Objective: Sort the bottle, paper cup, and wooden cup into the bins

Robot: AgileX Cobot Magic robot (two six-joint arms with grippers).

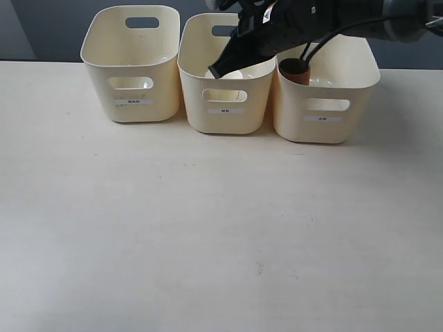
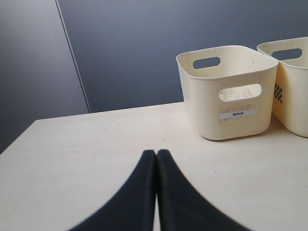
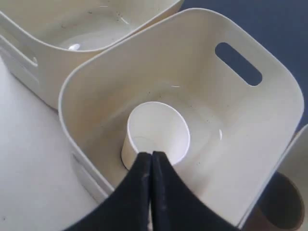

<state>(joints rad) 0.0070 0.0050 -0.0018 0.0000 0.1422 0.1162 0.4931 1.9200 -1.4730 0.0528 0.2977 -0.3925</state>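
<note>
The white paper cup (image 3: 159,132) stands upright inside the middle bin (image 3: 250,115), its top showing over the front wall (image 1: 227,73). My right gripper (image 3: 151,154) reaches across over that bin (image 1: 225,121), shut, with its tips (image 1: 213,71) at the cup's near rim and nothing seen between them. The brown wooden cup (image 1: 294,71) stands in the right bin (image 1: 325,131), seen at the frame edge (image 3: 281,207). My left gripper (image 2: 156,151) hangs shut and empty over bare table, short of the left bin (image 2: 231,125). The bottle is hidden.
The three cream bins stand in a row at the table's (image 1: 208,235) far edge, the left bin (image 1: 131,104) nearest my left gripper. A dark wall rises behind them. The right arm's black body and cables hang over the middle and right bins.
</note>
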